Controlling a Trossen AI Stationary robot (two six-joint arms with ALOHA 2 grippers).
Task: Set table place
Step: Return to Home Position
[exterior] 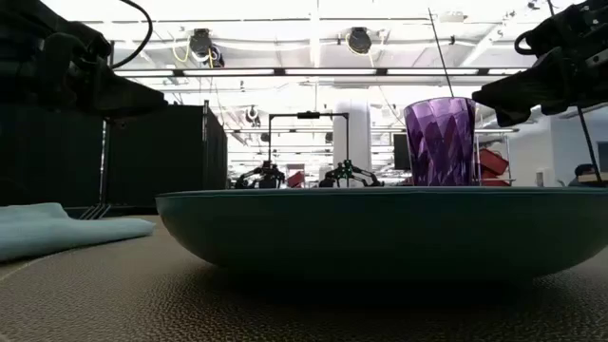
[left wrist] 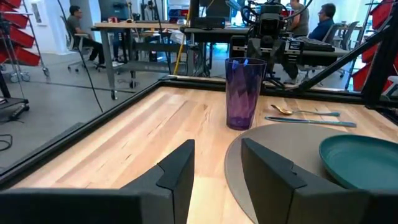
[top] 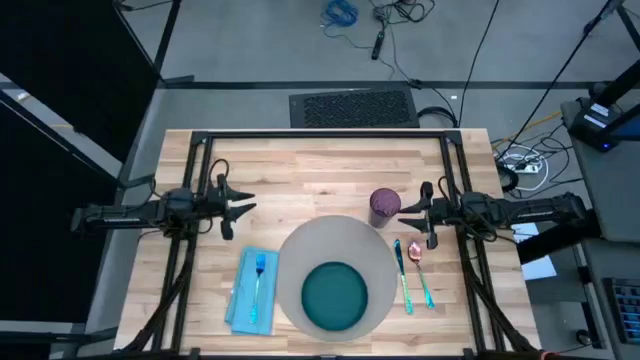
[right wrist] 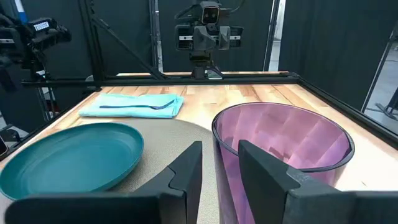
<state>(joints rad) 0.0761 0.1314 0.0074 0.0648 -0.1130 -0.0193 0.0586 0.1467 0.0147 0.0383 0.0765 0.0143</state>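
The light wooden table [top: 300, 160] holds the place, a round grey placemat [top: 300, 250], with a teal plate [top: 334, 296] resting on its near half. A purple faceted cup [top: 385, 206] stands upright just past the mat's far right rim. My right gripper [right wrist: 221, 152] is open and level at the cup's right side, by the rim [right wrist: 217, 134]. My left gripper [left wrist: 217, 149] is open above bare wood left of the mat, with nothing between its fingers. My right gripper comes level from the table's right side, fingertips at the cup's rim [right wrist: 217, 134]. I cannot tell whether a finger touches the cup. The cup stands upright on the table.
A light-blue napkin [top: 254, 290] with a blue fork [top: 259, 272] on it lies left of the mat. A knife [top: 403, 275] and a spoon [top: 416, 253] lie right of it. Bare wood stretches across the table's far half. People sit at desks [left wrist: 81, 31] beyond the table.
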